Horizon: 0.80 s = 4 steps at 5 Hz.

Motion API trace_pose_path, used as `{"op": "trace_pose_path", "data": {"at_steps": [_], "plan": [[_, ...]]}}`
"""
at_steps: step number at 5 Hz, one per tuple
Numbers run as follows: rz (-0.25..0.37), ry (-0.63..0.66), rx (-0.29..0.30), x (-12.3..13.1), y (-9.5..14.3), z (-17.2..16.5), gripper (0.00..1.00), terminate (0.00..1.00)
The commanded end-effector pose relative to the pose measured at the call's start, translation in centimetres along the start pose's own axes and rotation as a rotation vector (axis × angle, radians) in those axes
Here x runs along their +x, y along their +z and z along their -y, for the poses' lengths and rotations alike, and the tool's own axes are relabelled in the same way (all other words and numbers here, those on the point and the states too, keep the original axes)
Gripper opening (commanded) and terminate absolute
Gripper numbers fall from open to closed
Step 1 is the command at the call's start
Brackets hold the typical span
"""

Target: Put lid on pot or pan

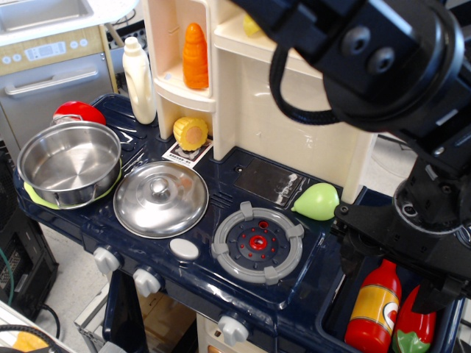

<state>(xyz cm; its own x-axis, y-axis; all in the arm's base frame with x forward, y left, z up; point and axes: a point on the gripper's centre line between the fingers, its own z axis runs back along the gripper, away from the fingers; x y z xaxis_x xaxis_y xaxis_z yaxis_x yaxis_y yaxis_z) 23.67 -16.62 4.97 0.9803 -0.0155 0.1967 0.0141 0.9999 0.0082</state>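
The shiny steel pot [70, 162] stands open at the left end of the toy stove, on a yellow-green mat. The domed steel lid [160, 198] with its small centre knob lies flat on the stove top just right of the pot, almost touching it. My gripper [412, 250] is a dark bulk at the lower right, far from both lid and pot and above a bin. Its fingers do not show clearly, so I cannot tell whether it is open or shut. Nothing shows in it.
A grey ringed burner [257, 243] sits right of the lid, with a green pear-shaped toy [318, 201] behind it. A white bottle [138, 81], a carrot [195, 55] and corn [190, 133] stand at the back shelf. A red sauce bottle and a red pepper lie in the right bin.
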Motion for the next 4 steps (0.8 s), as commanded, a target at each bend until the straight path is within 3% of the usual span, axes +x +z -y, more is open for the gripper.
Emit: {"op": "trace_pose_path", "data": {"at_steps": [1, 3, 4], "plan": [[0.000, 0.000, 0.000, 0.0, 0.0, 0.0, 1.00, 0.00], [-0.029, -0.156, 0.276, 2.8, 6.2, -8.6, 1.00, 0.00], [-0.033, -0.226, 0.332, 3.5, 7.9, -13.2, 1.00, 0.00]]}}
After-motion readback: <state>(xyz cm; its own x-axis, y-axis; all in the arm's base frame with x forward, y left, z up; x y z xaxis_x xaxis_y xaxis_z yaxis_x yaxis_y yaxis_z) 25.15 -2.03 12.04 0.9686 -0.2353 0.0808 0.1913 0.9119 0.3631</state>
